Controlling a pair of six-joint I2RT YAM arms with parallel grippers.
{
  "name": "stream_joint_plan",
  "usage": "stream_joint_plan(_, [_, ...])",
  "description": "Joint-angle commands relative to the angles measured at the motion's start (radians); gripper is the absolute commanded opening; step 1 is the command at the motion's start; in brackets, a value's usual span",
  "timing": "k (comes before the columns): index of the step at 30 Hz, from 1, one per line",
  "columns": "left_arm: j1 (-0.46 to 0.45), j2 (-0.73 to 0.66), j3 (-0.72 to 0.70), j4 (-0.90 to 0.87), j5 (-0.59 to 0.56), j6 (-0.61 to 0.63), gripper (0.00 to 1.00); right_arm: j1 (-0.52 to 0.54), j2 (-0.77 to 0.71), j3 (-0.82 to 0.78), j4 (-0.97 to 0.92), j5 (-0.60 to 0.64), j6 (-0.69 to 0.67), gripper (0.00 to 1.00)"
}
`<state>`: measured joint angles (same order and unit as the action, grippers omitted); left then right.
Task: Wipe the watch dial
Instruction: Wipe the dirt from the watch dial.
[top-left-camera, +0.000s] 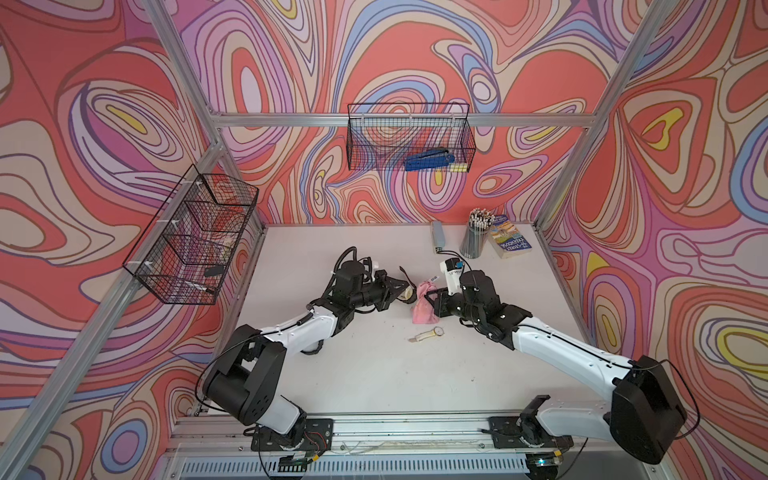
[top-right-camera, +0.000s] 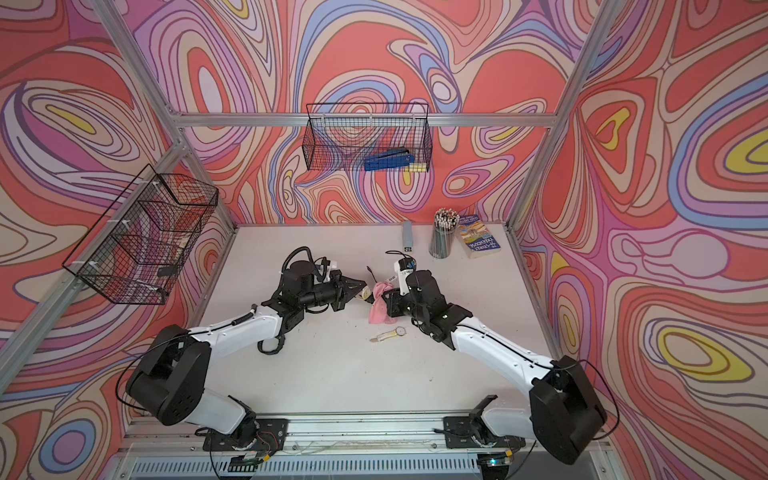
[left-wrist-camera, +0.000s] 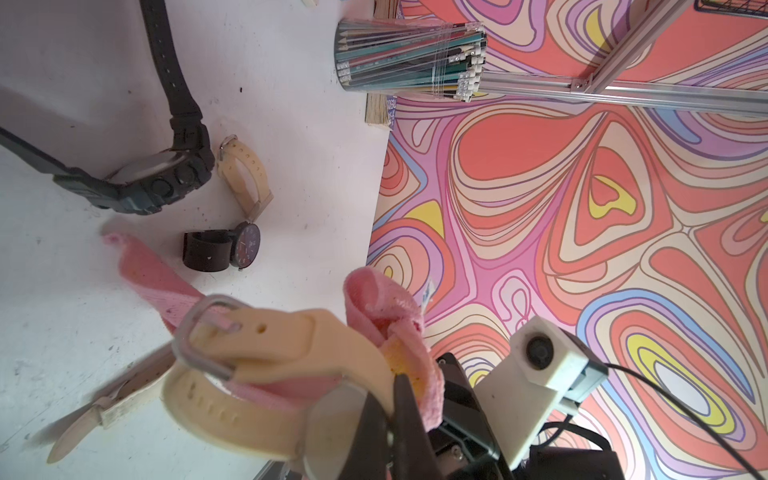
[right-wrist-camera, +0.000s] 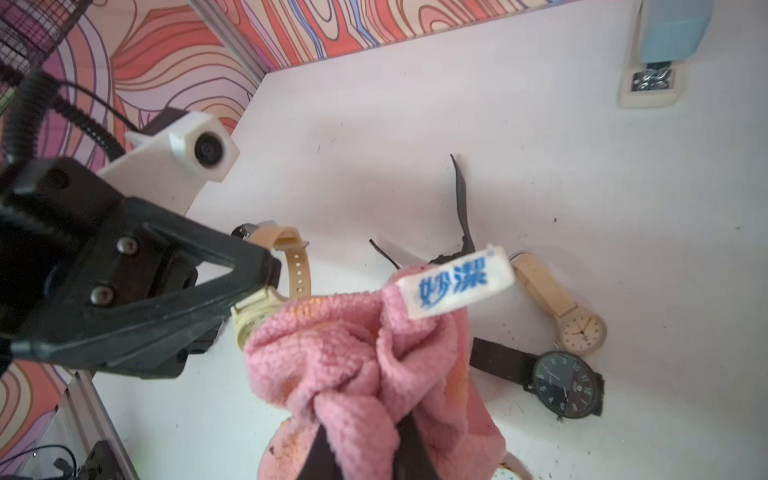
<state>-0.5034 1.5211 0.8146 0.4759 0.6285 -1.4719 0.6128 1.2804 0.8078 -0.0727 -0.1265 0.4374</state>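
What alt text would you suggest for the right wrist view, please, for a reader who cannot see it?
The right gripper holds a bunched pink cloth against a cream watch clamped in the left gripper, above a white table. On it lie a loose cream watch, a black watch and a dark strap, with a blue stapler farther off.

Light: bright and even in every view; the flat white table top (top-left-camera: 374, 374) looks pale.
Shadows: soft and faint; in the left wrist view a grey one lies on the table by the chunky black plastic watch (left-wrist-camera: 166, 187).
Blur: the cream rubber-strap watch (left-wrist-camera: 270, 340) is fuzzy, very near that lens; the fluffy pink cloth (right-wrist-camera: 332, 365) goes soft closest to the right wrist lens.
Edges: in both top views the silver metal frame bars (top-left-camera: 291, 119) lean and bend.
Small things: hard to see from the top.
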Motion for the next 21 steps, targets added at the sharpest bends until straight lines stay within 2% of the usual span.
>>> stream_joint_plan(1, [0.0,0.012,0.023,0.042,0.016,-0.024,0.0,0.027,-0.011,0.021,0.028,-0.033,-0.043,0.0])
stream_joint_plan(10, [-0.022,0.027,0.022,0.057,-0.001,-0.039,0.0,0.054,0.123,0.128,0.134,-0.065,-0.038,0.0])
stream_joint_plan(17, [-0.029,0.053,-0.006,0.143,-0.008,-0.1,0.0,0.058,0.195,0.134,0.284,-0.103,0.045,0.0])
stream_joint_plan(21, [-0.027,0.056,-0.006,0.167,-0.005,-0.118,0.0,0.076,0.224,0.144,0.229,-0.058,0.046,0.0])
